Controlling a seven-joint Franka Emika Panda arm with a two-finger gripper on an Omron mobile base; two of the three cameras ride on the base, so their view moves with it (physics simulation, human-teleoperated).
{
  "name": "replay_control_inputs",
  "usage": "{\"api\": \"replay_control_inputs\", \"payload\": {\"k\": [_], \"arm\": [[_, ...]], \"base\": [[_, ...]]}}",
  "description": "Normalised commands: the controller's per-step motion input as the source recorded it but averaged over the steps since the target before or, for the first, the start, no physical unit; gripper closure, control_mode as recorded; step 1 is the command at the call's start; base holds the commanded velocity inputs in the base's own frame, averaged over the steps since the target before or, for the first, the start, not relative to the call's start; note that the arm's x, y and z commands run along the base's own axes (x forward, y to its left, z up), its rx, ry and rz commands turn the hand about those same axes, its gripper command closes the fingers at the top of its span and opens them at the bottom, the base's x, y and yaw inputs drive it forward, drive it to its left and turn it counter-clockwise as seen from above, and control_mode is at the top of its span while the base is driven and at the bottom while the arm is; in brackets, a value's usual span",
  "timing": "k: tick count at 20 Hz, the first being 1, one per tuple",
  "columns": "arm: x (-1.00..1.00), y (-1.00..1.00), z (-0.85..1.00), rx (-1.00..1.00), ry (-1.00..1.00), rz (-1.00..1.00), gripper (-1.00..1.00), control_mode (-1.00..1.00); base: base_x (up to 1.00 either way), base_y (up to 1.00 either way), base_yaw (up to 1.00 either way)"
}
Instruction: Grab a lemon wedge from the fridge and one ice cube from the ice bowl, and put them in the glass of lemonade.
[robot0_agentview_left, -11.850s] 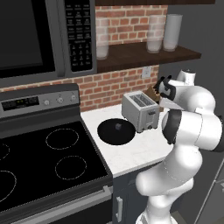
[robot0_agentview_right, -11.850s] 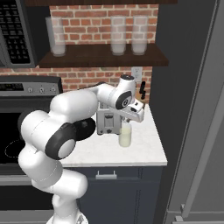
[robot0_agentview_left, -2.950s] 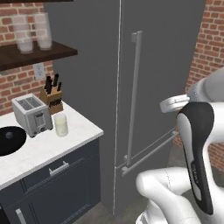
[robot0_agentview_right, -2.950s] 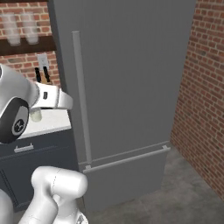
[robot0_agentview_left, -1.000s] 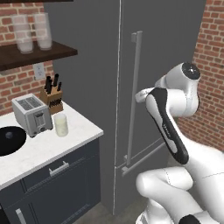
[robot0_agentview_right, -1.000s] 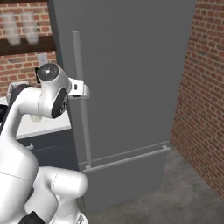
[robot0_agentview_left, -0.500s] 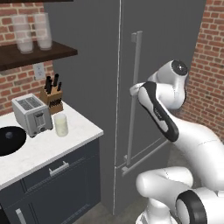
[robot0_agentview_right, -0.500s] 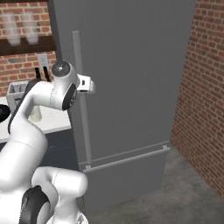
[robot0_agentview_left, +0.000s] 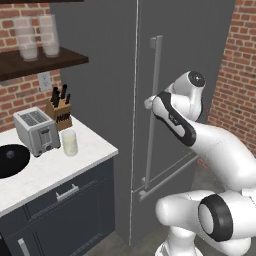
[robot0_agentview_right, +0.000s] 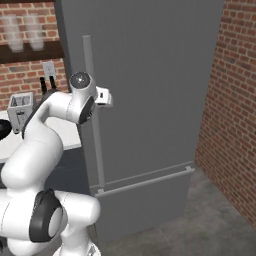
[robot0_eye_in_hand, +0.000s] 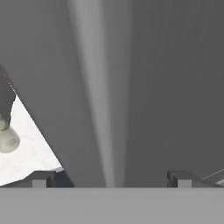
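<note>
The fridge (robot0_agentview_left: 200, 60) is tall and dark grey, and its door is shut. My gripper (robot0_agentview_left: 149, 103) is at the long pale handle (robot0_agentview_left: 154, 100), about a third of the way down. In the hand view the open fingertips (robot0_eye_in_hand: 41, 179) stand on either side of the handle (robot0_eye_in_hand: 103, 109), not closed on it. From the right, the gripper (robot0_agentview_right: 98, 98) sits against the handle (robot0_agentview_right: 93, 125). The glass of lemonade (robot0_agentview_left: 69, 142) stands on the white counter, and the black ice bowl (robot0_agentview_left: 10, 161) lies at its left end. The lemon wedge is hidden behind the door. No ice cube can be made out.
A toaster (robot0_agentview_left: 36, 131) and a knife block (robot0_agentview_left: 61, 108) stand behind the glass. Frosted glasses (robot0_agentview_left: 37, 42) sit on a wooden shelf above. A brick wall (robot0_agentview_right: 232, 100) closes in to the right of the fridge. Dark cabinets (robot0_agentview_left: 65, 200) run under the counter.
The base has driven from the stove and counter to the fridge. In the last second the arm shifted only slightly and kept the open hand at the door handle.
</note>
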Motion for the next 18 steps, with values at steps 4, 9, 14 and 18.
{"api": "replay_control_inputs", "payload": {"k": [4,9,14,18], "arm": [[0.28,0.0,-0.19,0.03,0.0,0.05,-1.0,-1.0],[0.29,0.02,-0.03,0.01,0.0,0.05,-1.0,-1.0],[0.26,0.07,-0.08,0.0,0.0,0.04,-1.0,-1.0],[0.23,0.11,-0.09,0.0,0.0,0.04,-1.0,-1.0]], "base": [[0.0,0.0,0.0],[0.0,0.0,0.0],[0.0,0.0,0.0],[0.0,0.0,0.0]]}}
